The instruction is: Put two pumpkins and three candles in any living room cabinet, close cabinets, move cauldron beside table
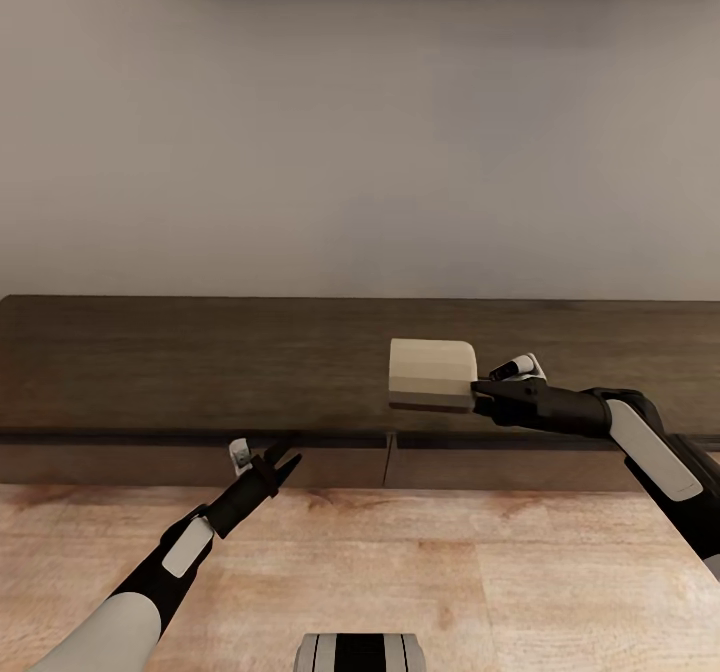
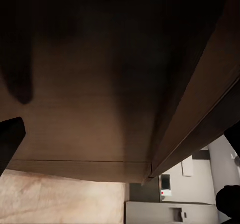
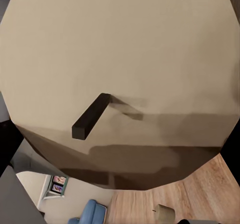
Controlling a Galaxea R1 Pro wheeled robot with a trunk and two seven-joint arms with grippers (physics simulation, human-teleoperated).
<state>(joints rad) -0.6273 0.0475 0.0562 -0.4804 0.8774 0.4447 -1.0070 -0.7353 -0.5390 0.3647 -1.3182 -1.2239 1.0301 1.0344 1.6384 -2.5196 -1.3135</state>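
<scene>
One candle (image 1: 432,375), clamped sideways in the right tool (image 1: 478,389), right of centre in the head view, above the shut cabinet (image 1: 200,372). Left tool (image 1: 283,462) spread apart, lower left, near the drawer front. Likely slip risk: narrow end-on grip, no drawer open yet.

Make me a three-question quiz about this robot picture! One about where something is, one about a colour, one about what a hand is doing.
1. Where is the candle?
A. on the floor
B. over the cabinet top
C. on the wall

2. What colour is the candle?
A. tan-beige
B. orange
C. blue

3. What is the right gripper doing?
A. hanging free
B. holding the candle
C. pushing a drawer

Answers:
1 B, the head view shows it in front of the dark wood top.
2 A, pale tan in head and right wrist views.
3 B, its fingers meet the candle's side.
</scene>
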